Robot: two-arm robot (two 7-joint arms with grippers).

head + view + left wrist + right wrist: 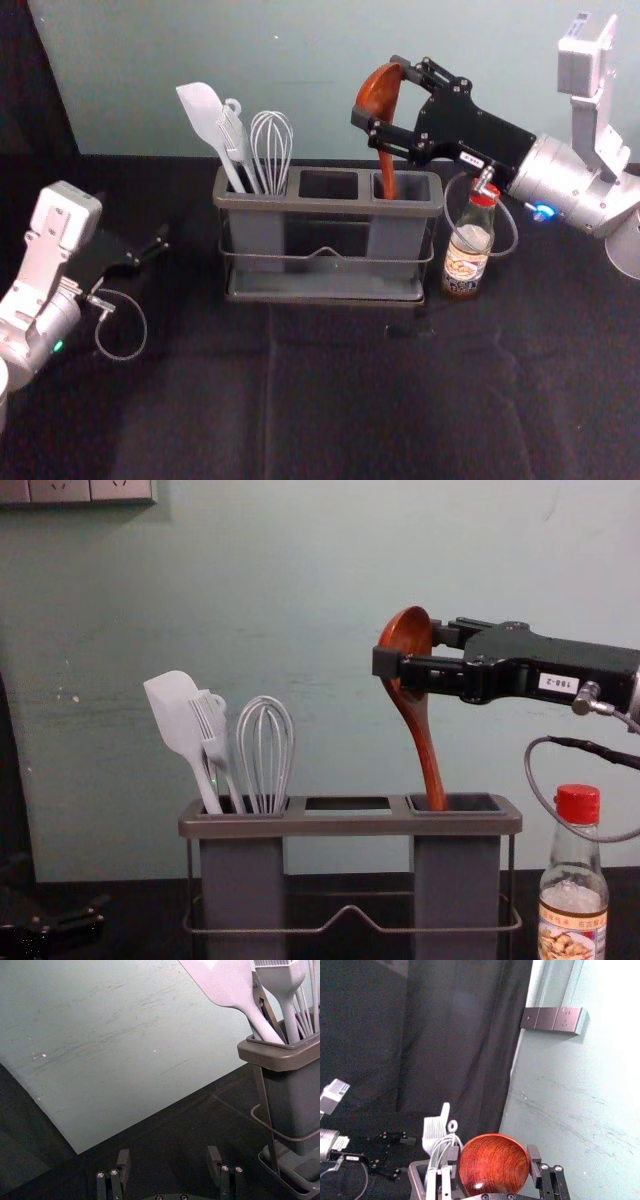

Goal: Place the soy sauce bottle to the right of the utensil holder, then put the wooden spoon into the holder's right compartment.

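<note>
Right gripper (413, 648) seemingly tight on spoon (424, 742).

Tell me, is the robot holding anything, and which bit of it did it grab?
Yes, the right gripper holds the wooden spoon by its bowl, the big round end. The left gripper holds nothing.

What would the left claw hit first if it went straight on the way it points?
Probably the pale wall, passing beside the utensil holder. Depth is unclear, though, so the left claw might clip the holder's near end.
</note>
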